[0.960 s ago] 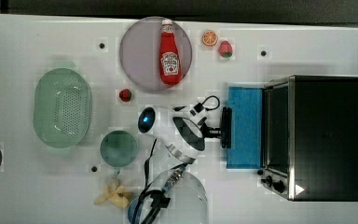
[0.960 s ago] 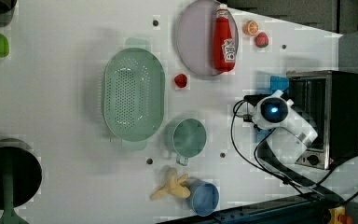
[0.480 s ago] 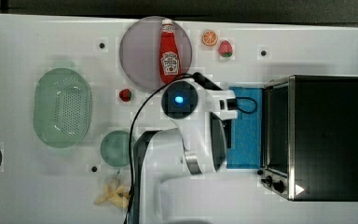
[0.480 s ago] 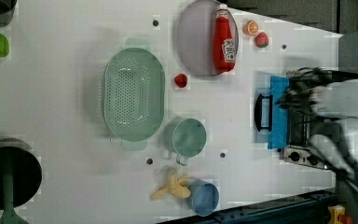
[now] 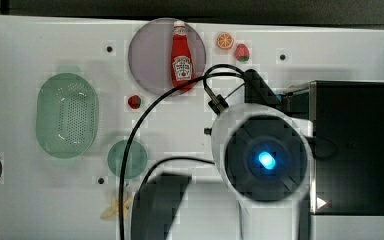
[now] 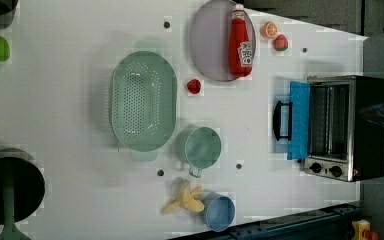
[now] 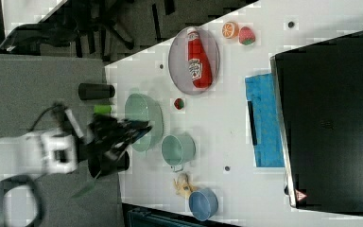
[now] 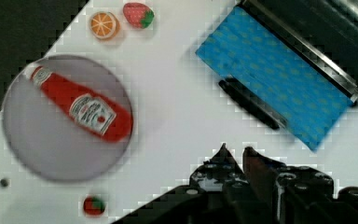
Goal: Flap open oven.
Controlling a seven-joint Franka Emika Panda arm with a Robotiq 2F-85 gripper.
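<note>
While its two dark pointed fingertips stand almost together and hold nothing, the gripper (image 8: 235, 154) hangs above the white table (image 8: 177, 107). The boxy oven (image 6: 347, 127) sits at the left view's right, its flat blue door (image 6: 299, 120) folded down.

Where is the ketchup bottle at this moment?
The ketchup bottle lies on the round grey plate near the left view's top edge, left of the orange slice and the strawberry.
</note>
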